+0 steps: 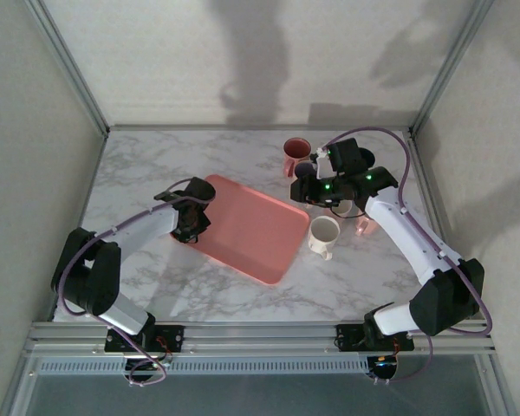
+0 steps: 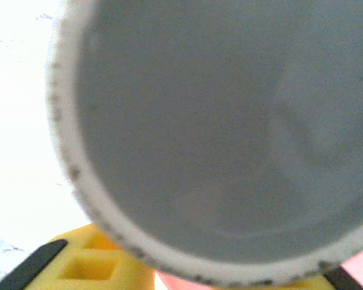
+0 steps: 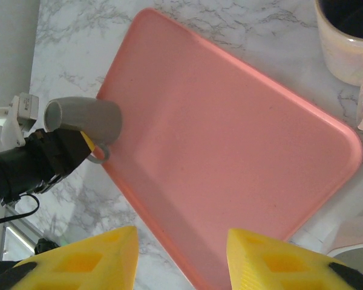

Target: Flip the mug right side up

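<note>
A grey mug (image 3: pixel 85 119) with a speckled pale rim hangs on its side over the left edge of the pink tray (image 3: pixel 230 133), handle pointing down. My left gripper (image 3: pixel 88 142) is shut on it, with a yellow finger pressed against its wall by the handle. In the left wrist view the mug's open mouth (image 2: pixel 230 133) faces the camera, and a yellow finger (image 2: pixel 88 263) shows below the rim. From above, the left gripper (image 1: pixel 193 217) sits at the tray's left edge (image 1: pixel 243 230). My right gripper (image 3: pixel 181 260) hovers open just off the tray's far right corner, nothing between its fingers.
A cream mug (image 1: pixel 323 236) stands upright right of the tray, and its rim (image 3: pixel 348 42) shows in the right wrist view. A reddish mug (image 1: pixel 295 154) stands upright at the back. My right arm (image 1: pixel 390 217) reaches over the table's right side, above another pale cup (image 1: pixel 342 208).
</note>
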Tool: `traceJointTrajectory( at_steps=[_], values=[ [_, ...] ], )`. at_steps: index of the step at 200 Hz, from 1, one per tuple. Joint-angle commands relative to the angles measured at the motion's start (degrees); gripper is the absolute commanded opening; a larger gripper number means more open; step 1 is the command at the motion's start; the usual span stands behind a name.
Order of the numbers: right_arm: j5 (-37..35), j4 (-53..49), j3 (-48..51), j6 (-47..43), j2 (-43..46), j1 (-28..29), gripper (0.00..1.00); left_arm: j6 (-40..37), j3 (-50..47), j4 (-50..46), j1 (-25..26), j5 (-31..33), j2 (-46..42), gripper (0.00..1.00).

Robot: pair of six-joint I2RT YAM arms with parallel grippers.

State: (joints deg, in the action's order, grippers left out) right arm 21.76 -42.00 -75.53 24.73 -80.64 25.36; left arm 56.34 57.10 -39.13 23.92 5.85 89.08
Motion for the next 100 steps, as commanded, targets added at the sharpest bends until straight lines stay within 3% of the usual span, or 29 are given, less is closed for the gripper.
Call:
traceJointTrajectory(
  at_steps=[1,46,100],
  values=[
    [0.84,0.87,0.99,0.82,1.27,-0.31,0.44,-0.91,-0.27,-1.93,-1.1,2.94,0.84,0.2],
    [0.62,1.09,1.21,1.79,1.67,-0.3,0.43,-1.74,1.07,-2.44,-1.16,2.2,0.58,0.0],
    [0.99,2.01,1.97,3.28,1.56,-0.25,0.42,-2.96,4.07,-1.48,-1.11,-0.88,-2.36,0.0]
  ],
)
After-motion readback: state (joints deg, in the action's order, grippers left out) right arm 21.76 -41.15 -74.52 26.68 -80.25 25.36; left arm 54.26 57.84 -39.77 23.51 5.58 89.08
